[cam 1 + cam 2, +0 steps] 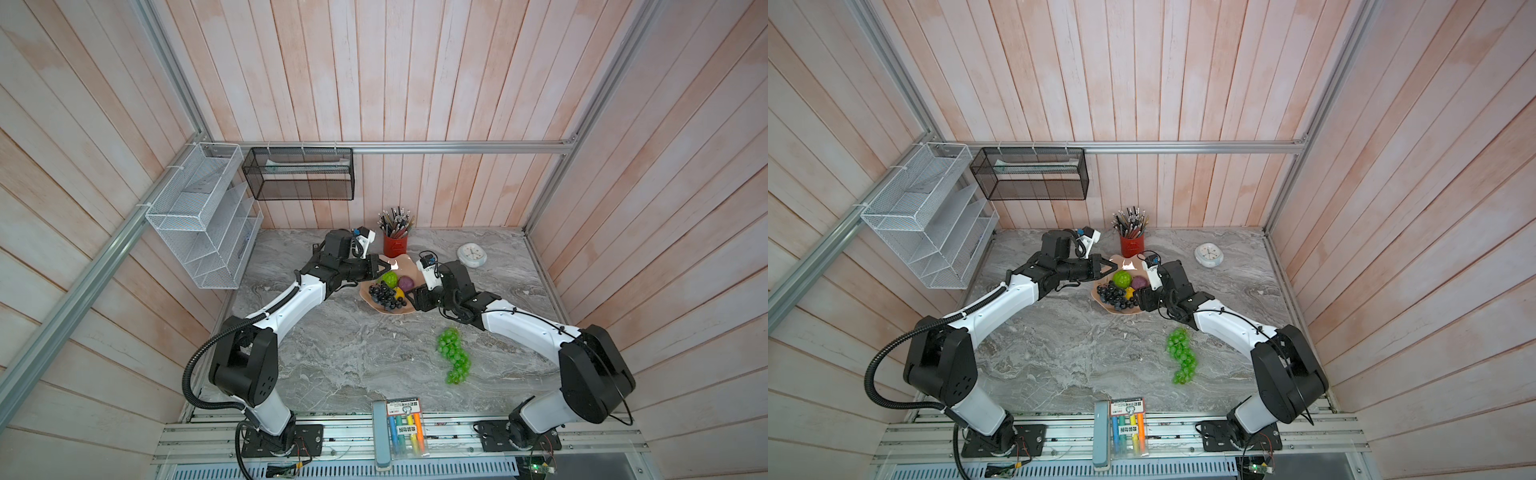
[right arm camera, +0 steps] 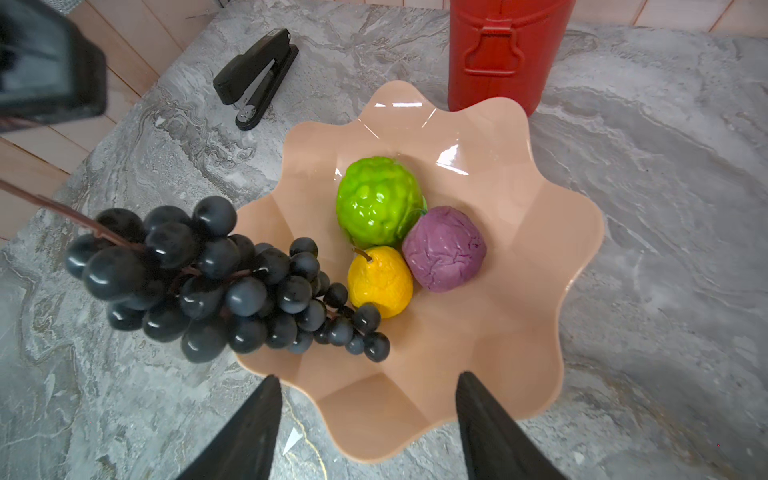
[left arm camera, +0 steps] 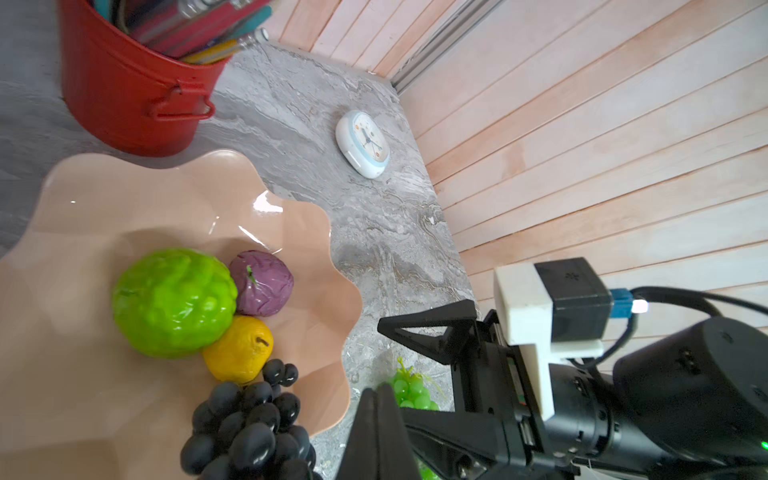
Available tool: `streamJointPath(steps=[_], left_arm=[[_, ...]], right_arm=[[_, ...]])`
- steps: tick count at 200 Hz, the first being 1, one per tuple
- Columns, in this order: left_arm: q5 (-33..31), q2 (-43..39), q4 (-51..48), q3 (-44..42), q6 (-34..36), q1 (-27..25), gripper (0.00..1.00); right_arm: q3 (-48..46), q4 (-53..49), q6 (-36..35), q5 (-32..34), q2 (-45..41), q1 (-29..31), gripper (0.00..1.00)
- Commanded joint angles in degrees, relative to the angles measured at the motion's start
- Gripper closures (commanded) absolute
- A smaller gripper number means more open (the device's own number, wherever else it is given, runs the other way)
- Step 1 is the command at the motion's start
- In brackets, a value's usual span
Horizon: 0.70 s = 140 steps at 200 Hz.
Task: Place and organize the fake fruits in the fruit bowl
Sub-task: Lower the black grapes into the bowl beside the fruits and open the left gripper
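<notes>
Left gripper (image 3: 376,419): closed, holding the dark grapes by the stem, by bowl (image 2: 540,332).
Right gripper (image 2: 369,376): open, empty, over the bowl's rim.
Green grapes (image 1: 453,355): outside bowl, lower right of centre in both top views.
Next: probably lower the dark grapes (image 2: 208,274) into the bowl.

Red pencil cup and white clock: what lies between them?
Nothing; only bare table separates the pencil cup from the clock, seen in the left wrist view.

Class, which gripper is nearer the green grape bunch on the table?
Right. The right gripper is at the fruit bowl rim facing into the bowl; the left gripper is over the bowl's far side.
</notes>
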Motion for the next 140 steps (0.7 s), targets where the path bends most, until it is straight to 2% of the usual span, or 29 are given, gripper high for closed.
streamJointPath(steps=[1,62,140], left_arm=[[0.2,0.3,0.3,0.2,2.1,0.8,1.00],[-1.3,6.5,-3.1,5.6,4.0,2.6,1.00],[-0.3,16.5,-7.8,14.5,6.9,3.1,1.00]], right_arm=[[2.5,2.2,-1.2,-1.9,2.2,1.0,0.33],[5.6,5.0,-1.4,-5.8,9.3,1.6,0.33],[7.6,7.2,-0.9,-7.1,16.1,2.8,0.34]])
